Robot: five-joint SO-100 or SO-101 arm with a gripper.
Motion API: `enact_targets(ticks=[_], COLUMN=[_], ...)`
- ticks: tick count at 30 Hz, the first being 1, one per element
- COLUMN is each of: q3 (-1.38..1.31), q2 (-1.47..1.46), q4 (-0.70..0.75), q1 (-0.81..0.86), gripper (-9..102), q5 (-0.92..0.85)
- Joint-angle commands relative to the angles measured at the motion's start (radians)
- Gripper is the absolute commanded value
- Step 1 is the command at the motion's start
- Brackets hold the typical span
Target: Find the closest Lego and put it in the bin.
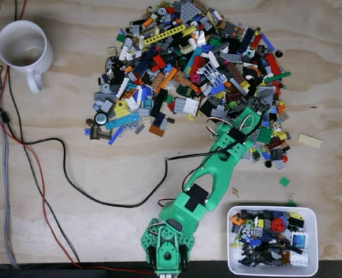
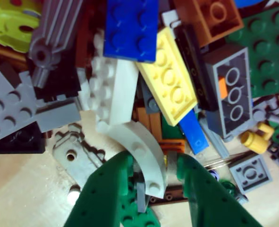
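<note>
On the plywood tabletop point(image 1: 72, 226), the green arm point(image 1: 208, 185) extends from its base at the bottom edge of the fixed view up and to the right, with the pincer point(image 1: 253, 117) buried in the lower right edge of a large pile of mixed bricks point(image 1: 188, 69). Wrist view: the two green fingers point(image 2: 106, 189) stand apart, one on each side of a pale grey curved piece point(image 2: 141, 156); whether they press on it cannot be told. Just beside that piece lie a white studded brick point(image 2: 111, 90), a yellow studded brick point(image 2: 170, 82), a blue brick point(image 2: 132, 26) and a dark grey plate with three rings point(image 2: 231, 92). A flat light-grey studded Lego plate point(image 2: 7, 109) lies at the left edge of the wrist view, apart from the fingers. The white bin point(image 1: 273, 269) sits at the lower right of the fixed view, right of the arm base, already holding assorted pieces. A white mug point(image 1: 25, 49) stands at upper left, well apart from the pile. Black and red cables point(image 1: 72, 185) run across the tabletop.
</note>
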Motion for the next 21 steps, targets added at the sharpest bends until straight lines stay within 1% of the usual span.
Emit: enact_targets(ticks=[1, 4, 8, 13, 16, 21], q3=[-0.092, -0.12, -0.181, -0.301, -0.307, -0.293], q2=[0.031, 0.038, 0.072, 0.164, 0.261, 0.44], q4=[0.017, 0.041, 0.1, 0.239, 0.298, 0.388], q1=[-0.021, -0.04, -0.072, -0.069, -0.005, 0.193], gripper=[5, 2, 1, 1, 1, 1], q5=[-0.005, 0.017, 0.051, 0.104, 0.143, 0.16])
